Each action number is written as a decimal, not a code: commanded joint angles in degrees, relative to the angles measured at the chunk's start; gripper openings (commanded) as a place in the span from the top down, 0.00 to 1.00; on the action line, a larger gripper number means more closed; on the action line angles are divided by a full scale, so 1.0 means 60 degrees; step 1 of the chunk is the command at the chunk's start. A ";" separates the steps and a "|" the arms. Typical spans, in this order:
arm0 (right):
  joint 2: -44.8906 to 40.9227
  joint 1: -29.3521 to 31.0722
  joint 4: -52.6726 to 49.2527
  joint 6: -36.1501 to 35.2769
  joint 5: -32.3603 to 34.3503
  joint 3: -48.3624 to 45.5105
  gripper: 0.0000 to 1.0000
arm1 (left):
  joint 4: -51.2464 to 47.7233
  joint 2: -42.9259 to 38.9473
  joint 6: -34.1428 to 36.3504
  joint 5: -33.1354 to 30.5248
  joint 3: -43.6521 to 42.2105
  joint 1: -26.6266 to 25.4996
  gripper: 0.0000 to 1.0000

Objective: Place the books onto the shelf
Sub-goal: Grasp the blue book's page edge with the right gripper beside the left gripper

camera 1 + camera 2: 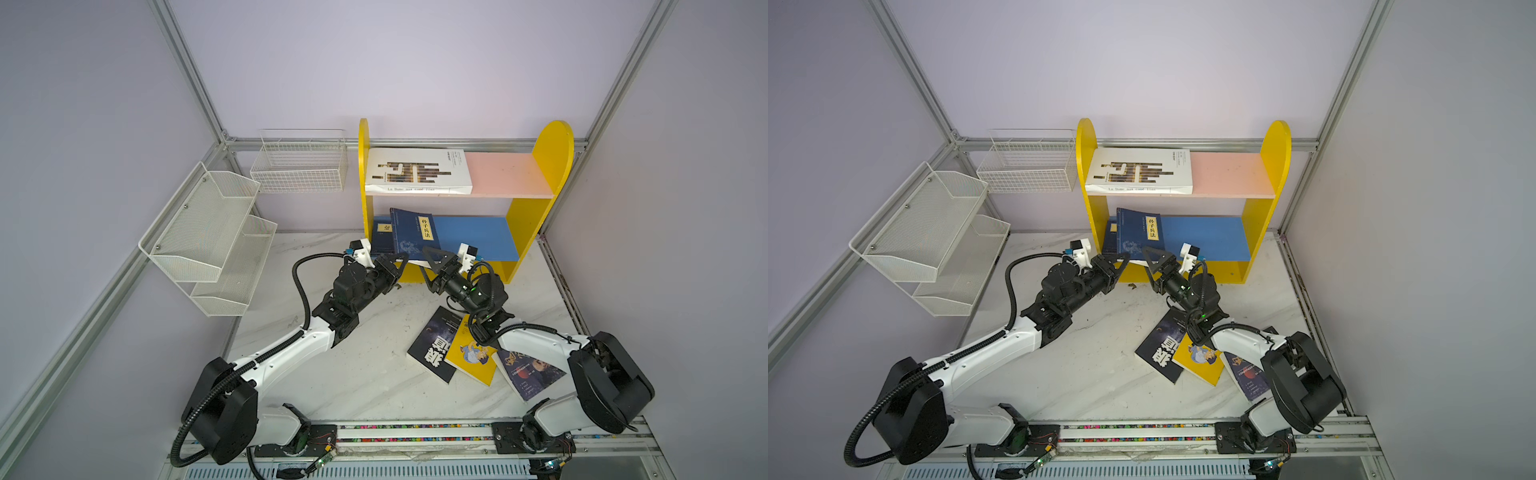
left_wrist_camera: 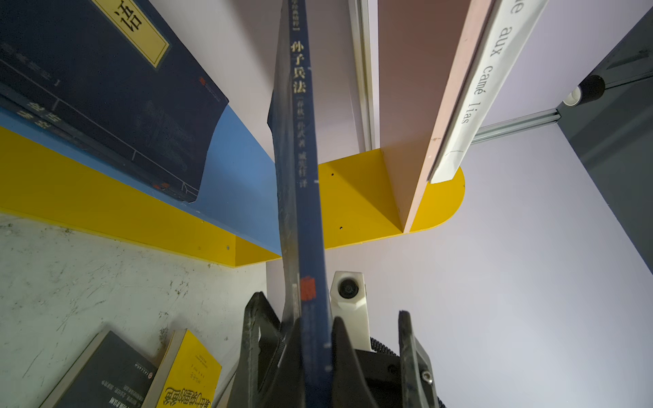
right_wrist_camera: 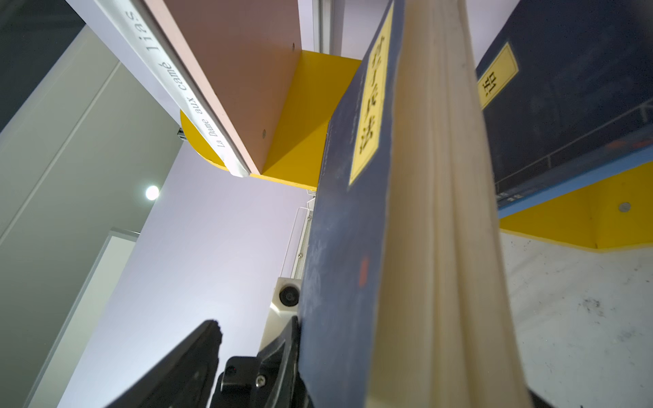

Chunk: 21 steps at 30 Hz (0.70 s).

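Observation:
The shelf (image 1: 549, 166) stands at the back, with a pink upper board (image 1: 503, 174) and a blue lower board (image 1: 473, 235). A large white book (image 1: 417, 170) lies on the pink board. A navy book (image 1: 382, 237) lies flat on the blue board. A second navy book (image 1: 411, 232) stands tilted at the lower board's front, its spine (image 2: 300, 141) pinched in my left gripper (image 1: 399, 261), which is shut. My right gripper (image 1: 423, 261) is open at that book's other side, and one finger (image 3: 201, 353) shows beside the cover. A black book (image 1: 432, 345), a yellow book (image 1: 473, 353) and a dark-blue book (image 1: 532, 374) lie on the table.
A white mesh rack (image 1: 208, 232) hangs on the left wall, with a white wire basket (image 1: 299, 166) beside the shelf. The right arm reaches over the three books on the marble table (image 1: 374, 365). Aluminium frame rails edge the walls.

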 commanded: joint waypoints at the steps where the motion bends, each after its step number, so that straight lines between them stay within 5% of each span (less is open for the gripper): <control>1: 0.0297 0.0072 0.0878 0.0532 0.0654 0.0331 0.09 | 0.0955 -0.0341 -0.0072 0.0009 -0.0261 0.0026 1.00; 4: 0.0673 0.0072 0.0965 0.0616 0.0782 0.0757 0.21 | 0.0923 -0.0370 -0.0130 -0.0002 -0.0385 -0.0003 1.00; 9: 0.1196 0.0087 0.0907 0.0891 0.0780 0.1321 0.55 | 0.0916 -0.0413 -0.0155 -0.0009 -0.0482 -0.0047 1.00; 13: 0.1231 0.0087 0.0610 0.1085 0.0880 0.1318 0.69 | 0.0757 -0.0501 -0.0067 -0.0053 -0.0483 -0.0047 0.99; 16: 0.0954 0.0073 0.0159 0.0993 0.0945 0.1131 0.78 | 0.0547 -0.0574 0.0083 -0.0013 -0.0440 -0.0034 0.85; 21: 0.0425 -0.0259 -0.0588 0.0793 0.0038 0.0907 0.84 | 0.0072 -0.0895 0.0302 0.0326 -0.0560 0.0333 0.29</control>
